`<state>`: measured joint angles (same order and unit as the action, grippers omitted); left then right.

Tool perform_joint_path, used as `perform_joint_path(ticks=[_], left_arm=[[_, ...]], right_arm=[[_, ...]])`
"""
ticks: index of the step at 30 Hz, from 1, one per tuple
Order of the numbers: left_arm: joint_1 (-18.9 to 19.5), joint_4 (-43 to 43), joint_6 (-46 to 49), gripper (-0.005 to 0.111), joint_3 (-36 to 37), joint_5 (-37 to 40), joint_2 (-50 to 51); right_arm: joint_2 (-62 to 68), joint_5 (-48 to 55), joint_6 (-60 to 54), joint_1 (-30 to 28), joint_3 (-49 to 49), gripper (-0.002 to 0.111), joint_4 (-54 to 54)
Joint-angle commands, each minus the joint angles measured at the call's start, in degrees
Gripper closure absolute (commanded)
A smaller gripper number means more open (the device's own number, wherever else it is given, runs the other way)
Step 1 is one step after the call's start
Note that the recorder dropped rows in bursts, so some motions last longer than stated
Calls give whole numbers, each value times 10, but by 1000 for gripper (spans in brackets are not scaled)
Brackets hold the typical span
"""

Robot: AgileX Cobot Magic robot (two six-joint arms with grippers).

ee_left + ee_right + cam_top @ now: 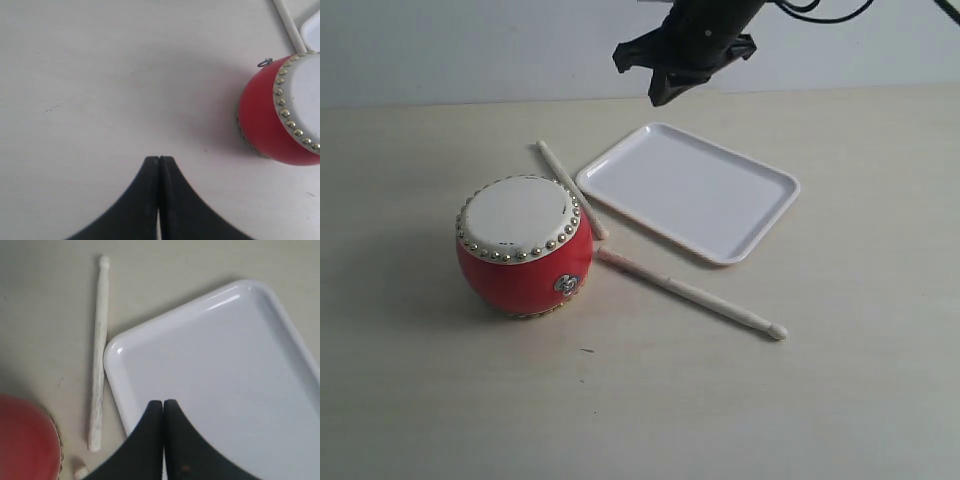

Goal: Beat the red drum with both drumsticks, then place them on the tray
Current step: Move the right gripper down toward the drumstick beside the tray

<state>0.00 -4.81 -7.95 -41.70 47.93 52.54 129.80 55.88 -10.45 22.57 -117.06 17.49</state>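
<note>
Picking up both drumsticks point(570, 187) comes first. Open each tool before you descend, straddle a stick at mid-length and close squarely so it cannot roll. Your left tool point(159, 159) hangs pinched together, holding nothing, over bare surface point(820, 400) beside the red drum point(523, 245), toward the left edge. Your right tool point(163, 402), likewise closed and empty, hovers over the tray point(690, 190) near the far edge — the far stick between drum and tray, the near stick point(690, 292) just off the tray's near rim.

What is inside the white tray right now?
The tray is bare. The near drumstick and far drumstick lie on the table outside it. The right gripper hides a strip of it in the right wrist view.
</note>
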Motion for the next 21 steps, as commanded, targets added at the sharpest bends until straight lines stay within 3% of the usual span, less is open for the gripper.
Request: perform_joint_path(ticks=[1,8,21], left_arm=[[0,-8,4,107,-4,3,-9],[0,-10,4,107,-4,2,-9],[0,-36,20,107,-1,-1,-9]], right_arm=[[22,13,2,1,-10,108,22],[26,141,-17,1,-10,108,9],[12,141,-65,1,18,108,-6]])
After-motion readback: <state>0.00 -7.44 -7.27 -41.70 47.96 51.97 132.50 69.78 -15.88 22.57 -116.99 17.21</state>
